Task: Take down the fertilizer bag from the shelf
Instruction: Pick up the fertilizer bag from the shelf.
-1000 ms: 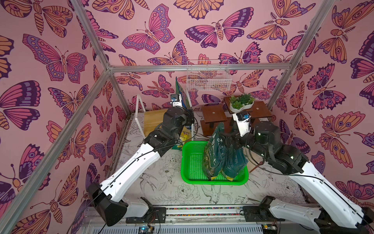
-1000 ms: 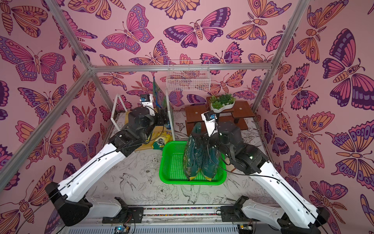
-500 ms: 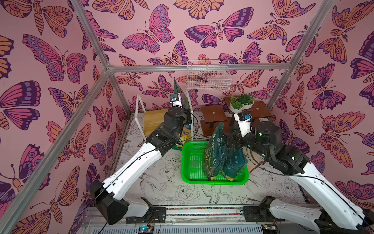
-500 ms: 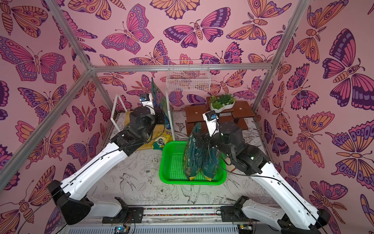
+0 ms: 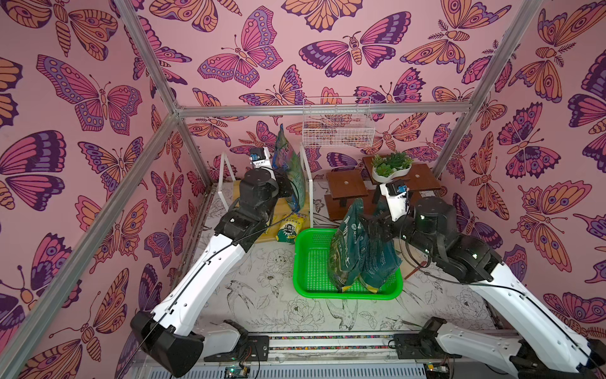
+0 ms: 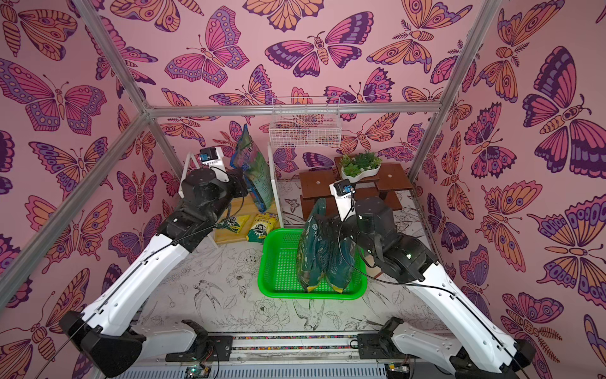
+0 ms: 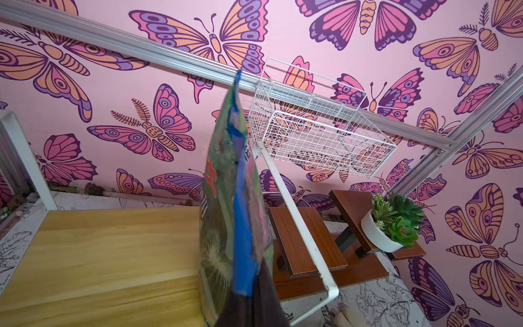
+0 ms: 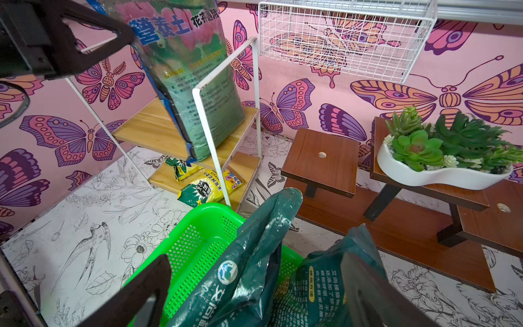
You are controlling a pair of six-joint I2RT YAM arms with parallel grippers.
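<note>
In both top views the left gripper (image 5: 284, 189) is clamped on the near edge of the fertilizer bag (image 5: 292, 167), which leans over the upper board of the shelf (image 5: 224, 177). In the left wrist view the bag rises directly ahead of the fingers (image 7: 254, 305). In the right wrist view the right gripper (image 8: 256, 262) gapes around dark green bags (image 8: 263, 220) in the green basket (image 8: 198, 243).

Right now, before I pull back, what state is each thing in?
left tool: shut on the fertilizer bag.
fertilizer bag: upright at the shelf's top board; lifted or resting, unclear.
right tool: open, straddling the dark green bags.
dark green bags: standing in the green basket.
yellow packets: lying on the shelf's lower board.
wire basket: hanging, empty.
plant bowl: upright on the brown stand.
</note>
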